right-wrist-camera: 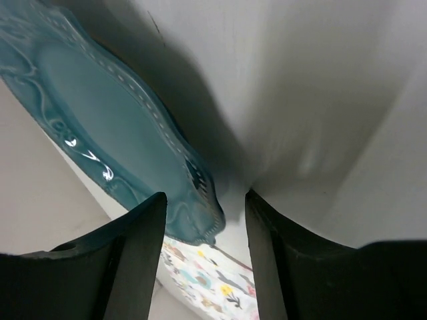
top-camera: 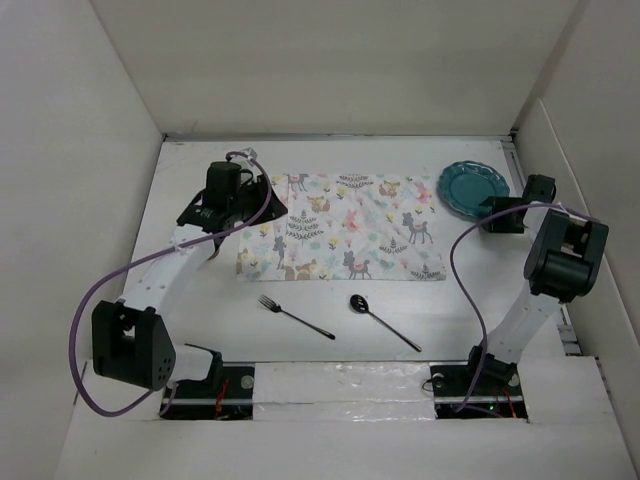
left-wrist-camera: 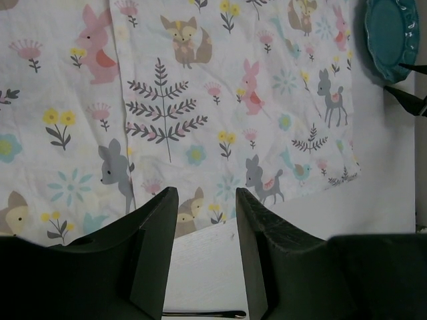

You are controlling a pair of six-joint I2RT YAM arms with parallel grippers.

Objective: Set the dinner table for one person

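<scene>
The dinner table (top-camera: 320,295) is a white surface walled by white panels. An animal-print placemat (top-camera: 340,225) lies flat at its middle. A teal plate (top-camera: 472,188) sits just right of the placemat's far corner. A dark fork (top-camera: 295,317) and a dark spoon (top-camera: 383,320) lie near the front. My left gripper (top-camera: 258,205) is over the placemat's left edge; in the left wrist view it (left-wrist-camera: 205,200) is open and empty above the placemat (left-wrist-camera: 200,100). My right gripper (top-camera: 490,214) is at the plate's near right rim; in the right wrist view it (right-wrist-camera: 205,207) is open, with the plate's rim (right-wrist-camera: 193,207) between the jaws.
White panels close the table on the left, back and right; the right one stands close behind my right arm. A thin dark utensil handle (left-wrist-camera: 200,313) lies below my left jaws. Purple cables loop from both arms. The plate (left-wrist-camera: 390,33) shows at the left wrist view's top right.
</scene>
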